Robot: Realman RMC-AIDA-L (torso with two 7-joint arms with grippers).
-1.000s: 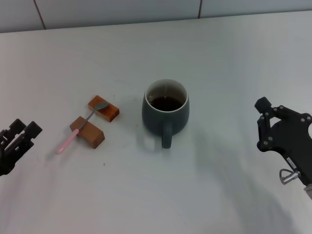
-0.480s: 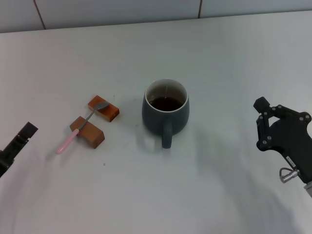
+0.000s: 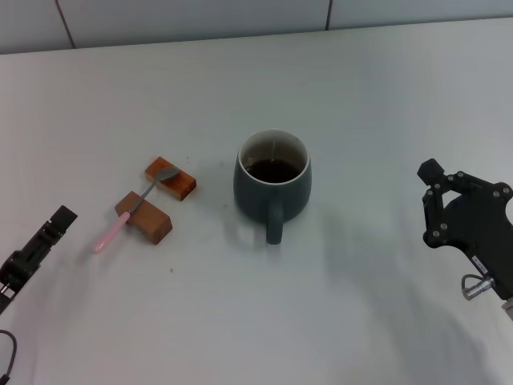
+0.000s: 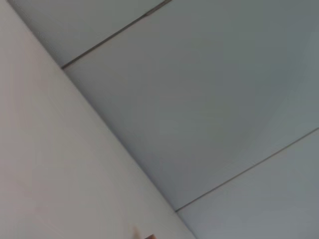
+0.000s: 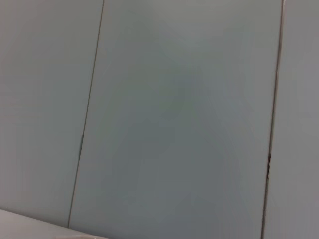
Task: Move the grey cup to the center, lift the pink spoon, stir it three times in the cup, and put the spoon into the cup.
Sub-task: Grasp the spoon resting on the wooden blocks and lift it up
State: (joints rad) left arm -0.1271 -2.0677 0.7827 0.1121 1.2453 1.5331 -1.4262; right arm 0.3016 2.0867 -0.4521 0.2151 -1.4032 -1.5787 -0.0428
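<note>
While the grey cup (image 3: 272,181) already stands about mid-table in the head view, its handle toward the robot, the pink spoon (image 3: 132,210) lies well to the cup's left, bridged across two wooden blocks (image 3: 157,200). Its long axis runs diagonally: silver bowl up on the far block nearer the cup, pink handle end sloping down past the near block, away from the cup. The left gripper (image 3: 36,250) sits farther from the cup than the spoon is, just beyond the handle end, so it is clearly the nearer arm; whether its fingers are spread or closed cannot be told. The right gripper (image 3: 469,227) hangs well to the cup's right, its fingers likewise unreadable. Bare table (image 3: 256,321) surrounds the cup, with open room between spoon and cup for a carry.

Left wrist view: only the wall and table surface, plus a sliver of orange-brown at the frame edge, likely a block.

Right wrist view: only tiled wall.
</note>
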